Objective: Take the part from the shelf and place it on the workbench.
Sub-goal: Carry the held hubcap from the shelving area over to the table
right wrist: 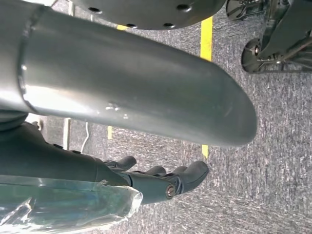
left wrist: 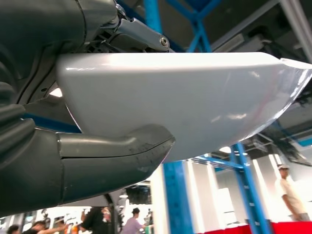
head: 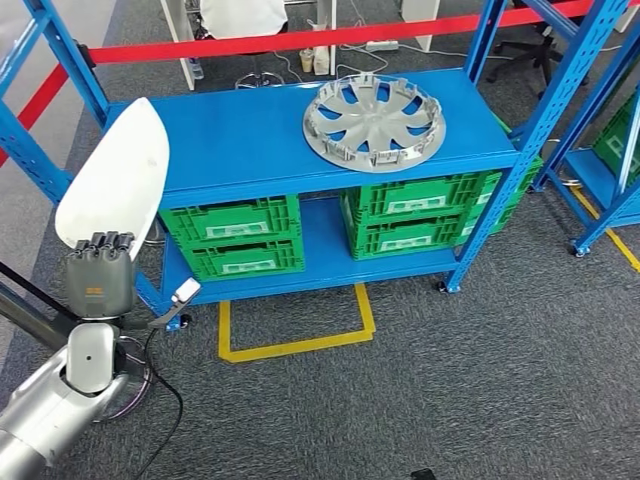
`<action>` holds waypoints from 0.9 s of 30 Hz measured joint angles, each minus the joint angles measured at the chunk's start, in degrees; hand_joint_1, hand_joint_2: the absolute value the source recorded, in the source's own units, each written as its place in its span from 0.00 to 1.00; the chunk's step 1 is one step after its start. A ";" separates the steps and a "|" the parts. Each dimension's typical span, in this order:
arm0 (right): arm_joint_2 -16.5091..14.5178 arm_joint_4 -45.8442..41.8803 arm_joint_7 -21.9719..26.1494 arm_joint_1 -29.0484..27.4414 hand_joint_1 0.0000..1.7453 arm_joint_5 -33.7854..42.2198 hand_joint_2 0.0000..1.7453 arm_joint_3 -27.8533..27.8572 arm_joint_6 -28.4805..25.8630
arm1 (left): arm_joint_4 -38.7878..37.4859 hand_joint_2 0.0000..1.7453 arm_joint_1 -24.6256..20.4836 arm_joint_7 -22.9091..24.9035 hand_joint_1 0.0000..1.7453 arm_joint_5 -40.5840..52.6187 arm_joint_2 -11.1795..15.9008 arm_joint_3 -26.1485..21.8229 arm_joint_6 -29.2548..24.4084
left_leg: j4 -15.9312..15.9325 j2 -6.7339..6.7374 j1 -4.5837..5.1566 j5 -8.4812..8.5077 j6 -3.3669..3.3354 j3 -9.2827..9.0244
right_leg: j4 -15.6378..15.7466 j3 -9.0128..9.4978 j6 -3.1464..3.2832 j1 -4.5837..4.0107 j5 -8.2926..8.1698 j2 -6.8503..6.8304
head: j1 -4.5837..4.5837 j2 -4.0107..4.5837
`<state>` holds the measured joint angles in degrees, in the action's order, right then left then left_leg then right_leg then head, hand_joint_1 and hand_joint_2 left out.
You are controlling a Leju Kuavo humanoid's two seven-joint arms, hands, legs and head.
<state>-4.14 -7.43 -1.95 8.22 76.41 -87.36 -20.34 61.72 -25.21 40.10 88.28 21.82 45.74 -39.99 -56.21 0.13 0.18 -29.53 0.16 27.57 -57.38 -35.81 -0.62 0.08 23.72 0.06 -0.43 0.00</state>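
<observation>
My left hand [head: 99,272] holds a white, smooth, curved part [head: 115,176] by its lower end, raised in front of the left end of the blue shelf [head: 234,140]. In the left wrist view the white part [left wrist: 184,102] lies across my left hand [left wrist: 55,146], with the thumb under it and the fingers over its top edge. My right hand [right wrist: 162,179] hangs over grey carpet, fingers stretched out and apart, holding nothing.
A silver wheel cover [head: 373,122] lies on the shelf's top board at the right. Green crates [head: 241,235] stand on the lower board. A yellow floor outline [head: 294,340] marks the carpet before the shelf. Red tape [head: 302,40] runs behind. People [left wrist: 288,192] stand in the distance.
</observation>
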 joint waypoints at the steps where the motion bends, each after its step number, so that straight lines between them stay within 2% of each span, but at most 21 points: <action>1: -0.03 0.00 0.04 -0.04 0.00 -0.03 0.00 0.00 -0.03 | -0.01 1.00 0.06 0.01 0.76 0.00 -0.02 -0.17 -0.01 | 0.37 0.02 0.11 0.33 -0.36 0.26 | 0.10 -0.27 -0.37 0.12 -0.48 -0.02 | 0.01 0.00; 2: -0.06 0.00 0.05 -0.11 0.00 -0.04 0.00 0.00 -0.05 | -0.01 1.00 0.09 0.00 0.76 0.00 -0.06 -0.30 -0.01 | 0.49 0.10 0.19 0.93 -0.76 0.74 | -0.06 -0.62 -0.66 0.27 -0.26 -0.02 | 0.00 0.00; 4: -0.09 0.00 0.05 -0.24 0.00 -0.04 0.00 0.00 -0.05 | -0.03 1.00 0.19 -0.01 0.76 0.00 -0.21 -0.55 -0.01 | 0.77 0.27 0.15 2.29 -1.68 2.03 | -2.79 -2.13 -1.13 0.41 3.29 -0.02 | 0.15 0.00; 6: -0.10 0.00 0.02 -0.23 0.00 -0.11 0.00 0.00 -0.05 | -0.04 1.00 0.47 -0.01 0.76 0.00 -0.38 -0.80 -0.01 | 0.74 0.34 0.28 3.64 -2.22 3.73 | -9.65 -4.22 -1.40 0.46 9.16 -0.02 | 0.28 0.00; 7: -0.10 0.00 -0.03 -0.21 0.00 -0.22 0.00 0.00 -0.05 | -0.05 1.00 0.72 -0.01 0.76 0.00 -0.46 -0.94 -0.01 | 0.70 0.34 0.39 4.37 -2.28 4.67 | -13.40 -4.90 -1.49 0.46 10.88 -0.02 | 0.27 0.00; 8: -0.11 0.00 -0.12 -0.20 0.00 -0.38 0.00 0.00 -0.05 | -0.07 1.00 1.01 -0.01 0.76 0.00 -0.54 -1.10 -0.01 | 0.65 0.34 0.49 5.09 -2.27 5.65 | -16.09 -5.03 -1.52 0.45 11.17 -0.02 | 0.25 0.00; 9: -0.11 0.00 -0.25 -0.19 0.00 -0.58 0.00 0.00 -0.05 | -0.08 1.00 1.33 -0.02 0.76 0.00 -0.61 -1.28 -0.01 | 0.59 0.34 0.57 5.81 -2.22 6.61 | -17.08 -4.34 -1.48 0.43 10.14 -0.02 | 0.25 0.00; 10: -0.12 0.00 -0.36 -0.20 0.00 -0.78 0.00 0.00 -0.05 | -0.10 1.00 1.63 -0.02 0.76 0.00 -0.66 -1.50 -0.01 | 0.53 0.34 0.62 6.49 -2.13 7.53 | -16.03 -2.66 -1.36 0.39 8.36 -0.02 | 0.24 0.00; 11: -0.12 0.00 -0.45 -0.18 0.00 -0.99 0.00 0.00 -0.05 | -0.10 1.00 1.87 -0.02 0.76 0.00 -0.69 -1.72 -0.01 | 0.44 0.34 0.64 7.11 -2.01 8.31 | -13.08 -0.05 -1.19 0.33 6.82 -0.02 | 0.25 0.00; 12: -0.12 0.00 -0.50 -0.12 0.00 -1.16 0.00 0.00 -0.05 | -0.10 1.00 2.07 -0.02 0.76 0.00 -0.70 -1.99 -0.01 | 0.25 0.33 0.69 7.66 -1.82 9.01 | -8.62 3.54 -0.99 0.21 6.30 -0.03 | 0.26 0.00; 13: -0.12 0.00 -0.52 -0.02 0.00 -1.30 0.00 0.00 -0.05 | -0.10 1.00 2.24 -0.02 0.76 0.00 -0.70 -2.30 -0.02 | 0.04 0.34 0.74 8.19 -1.59 9.55 | -3.97 6.86 -0.80 0.11 6.77 -0.04 | 0.21 0.00; 15: -0.12 0.00 -0.56 0.12 0.00 -1.48 0.00 0.00 -0.08 | -0.10 1.00 2.52 -0.02 0.76 0.00 -0.70 -2.87 -0.03 | -0.19 0.38 0.69 9.29 -1.01 10.10 | 1.64 10.33 -0.47 -0.18 8.17 0.01 | 0.18 0.00; 17: -0.17 0.00 -0.66 0.12 0.00 -1.52 0.00 0.00 -0.11 | -0.10 1.00 2.81 -0.02 0.76 0.00 -0.66 -3.20 -0.03 | -0.16 0.35 0.50 10.00 -0.38 10.38 | 2.13 9.64 0.21 -0.26 7.64 -0.09 | 0.24 0.00; 18: -0.22 0.00 -0.72 0.14 0.00 -1.52 0.00 0.00 -0.13 | -0.10 1.00 2.95 -0.02 0.76 0.00 -0.58 -3.31 -0.02 | -0.74 0.28 0.41 9.02 -0.01 10.79 | 2.18 9.30 0.72 -0.20 7.04 -0.19 | 0.22 0.00; 19: -0.27 0.00 -0.78 0.16 0.00 -1.52 0.00 0.00 -0.14 | -0.10 1.00 3.08 -0.03 0.76 0.00 -0.50 -3.43 -0.02 | -2.31 0.22 0.30 6.91 0.38 11.39 | 2.27 8.80 1.21 -0.10 6.29 -0.29 | 0.07 0.00; 21: -0.34 0.00 -0.85 0.17 0.00 -1.56 0.00 0.00 -0.11 | -0.10 1.00 3.29 -0.04 0.76 0.00 -0.38 -3.63 -0.02 | -8.75 0.15 -0.06 0.74 1.12 13.07 | 2.24 7.47 1.73 -0.06 4.77 -0.36 | -0.21 0.00; 22: -0.36 0.00 -0.87 0.16 0.00 -1.61 0.00 0.00 -0.11 | -0.11 1.00 3.43 -0.05 0.76 0.00 -0.38 -3.69 -0.02 | -12.64 0.15 -0.25 -1.47 1.40 13.74 | 2.11 6.58 1.76 -0.08 4.07 -0.38 | -0.29 0.00; 23: -0.37 0.00 -0.91 0.15 0.00 -1.66 0.00 0.00 -0.11 | -0.13 1.00 3.62 -0.10 0.76 0.00 -0.38 -3.78 -0.02 | -15.60 0.15 -0.42 -2.33 1.61 13.92 | 1.90 5.63 1.72 -0.09 3.45 -0.38 | -0.28 0.00; 24: -0.38 0.00 -0.95 0.15 0.00 -1.73 0.00 0.00 -0.15 | -0.16 1.00 3.81 -0.21 0.76 0.00 -0.38 -3.91 -0.03 | -16.93 0.15 -0.58 -1.91 1.74 13.38 | 1.60 4.61 1.64 -0.09 2.90 -0.37 | -0.30 0.00; 25: -0.38 0.00 -0.98 0.15 0.00 -1.79 0.00 0.00 -0.20 | -0.19 1.00 3.96 -0.36 0.76 0.00 -0.39 -4.11 -0.03 | -16.16 0.15 -0.74 -0.62 1.80 11.88 | 1.25 3.59 1.51 -0.08 2.42 -0.35 | -0.29 0.00; 27: -0.38 0.00 -1.07 0.18 0.00 -1.91 0.00 0.00 -0.26 | -0.22 1.00 4.07 -0.72 0.76 0.00 -0.42 -4.67 -0.03 | -9.65 0.09 -0.96 1.36 1.70 6.44 | 0.57 1.86 1.12 -0.09 1.56 -0.29 | -0.31 0.00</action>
<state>-4.52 -7.43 -3.02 8.40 74.51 -87.36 -20.61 61.49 -21.15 39.39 88.28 21.40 41.07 -40.02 -65.85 0.23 -0.78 -28.17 1.86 34.01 -56.80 -33.95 0.50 -0.01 25.28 -0.23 -0.74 0.00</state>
